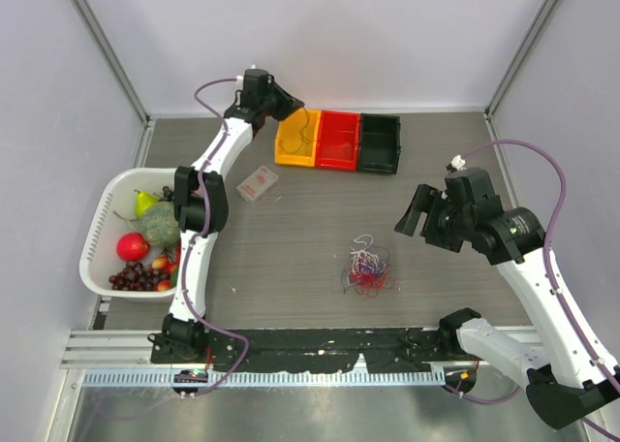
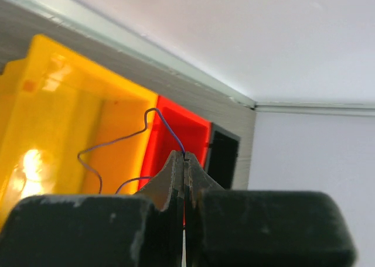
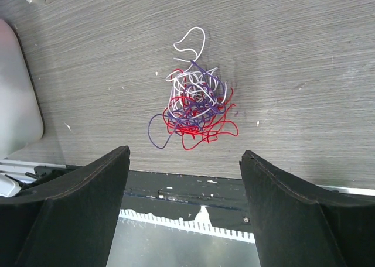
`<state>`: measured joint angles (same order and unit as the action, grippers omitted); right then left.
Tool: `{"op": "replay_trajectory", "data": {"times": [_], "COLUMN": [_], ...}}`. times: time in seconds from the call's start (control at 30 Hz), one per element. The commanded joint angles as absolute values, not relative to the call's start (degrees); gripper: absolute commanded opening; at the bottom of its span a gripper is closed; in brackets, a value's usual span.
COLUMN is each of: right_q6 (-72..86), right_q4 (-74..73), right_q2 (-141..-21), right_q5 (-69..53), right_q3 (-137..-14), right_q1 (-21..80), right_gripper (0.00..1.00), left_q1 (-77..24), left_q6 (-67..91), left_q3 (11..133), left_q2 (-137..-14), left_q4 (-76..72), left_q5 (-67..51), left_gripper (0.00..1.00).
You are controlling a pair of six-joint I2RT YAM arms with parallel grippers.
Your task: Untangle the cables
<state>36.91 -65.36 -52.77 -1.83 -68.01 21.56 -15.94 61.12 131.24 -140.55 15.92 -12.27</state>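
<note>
A loose tangle of cables [image 1: 368,269] in red, white and purple lies on the wood-grain table, right of centre and toward the near edge. From the right wrist it shows as a scribble-like bundle [image 3: 196,100] ahead of the fingers. My right gripper [image 1: 415,212] hovers open, to the right of the bundle and further back, with nothing between its fingers [image 3: 184,156]. My left gripper [image 1: 294,108] is at the far back over the yellow bin [image 1: 296,142]. It is shut [image 2: 185,158] on a thin purple cable [image 2: 117,141] that dangles in loops above the yellow bin [image 2: 53,103].
A red bin [image 1: 339,140] and a black bin [image 1: 379,143] stand in a row beside the yellow one. At the left sits a white basket [image 1: 102,205] of fruit and vegetables. A small white box [image 1: 258,182] lies near it. A black rail [image 1: 329,343] runs along the near edge.
</note>
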Motion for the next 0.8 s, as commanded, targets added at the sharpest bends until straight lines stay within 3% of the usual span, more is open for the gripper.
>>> {"op": "replay_trajectory", "data": {"times": [0.0,0.6,0.77], "right_q6": [38.49,38.59,36.92], "right_q4": [-63.11,-59.94,-59.76], "right_q2": [-52.82,-55.9,-57.83], "right_q5": [-1.93,-1.67,-1.58], "right_q3": [-68.91,-67.33,-67.41], "right_q1": [21.45,21.45,21.45], "right_gripper": [0.81,0.81,0.81], "left_q1": [-15.64,-14.06,-14.06], "left_q6": [62.84,58.37,53.8], "left_q3": [134.21,124.11,127.95], "left_q2": [-140.1,-137.56,-136.23], "left_q4": [6.69,14.31,23.09], "left_q5": [-15.56,-12.31,-9.76], "left_gripper": [0.0,0.01,0.24]}}
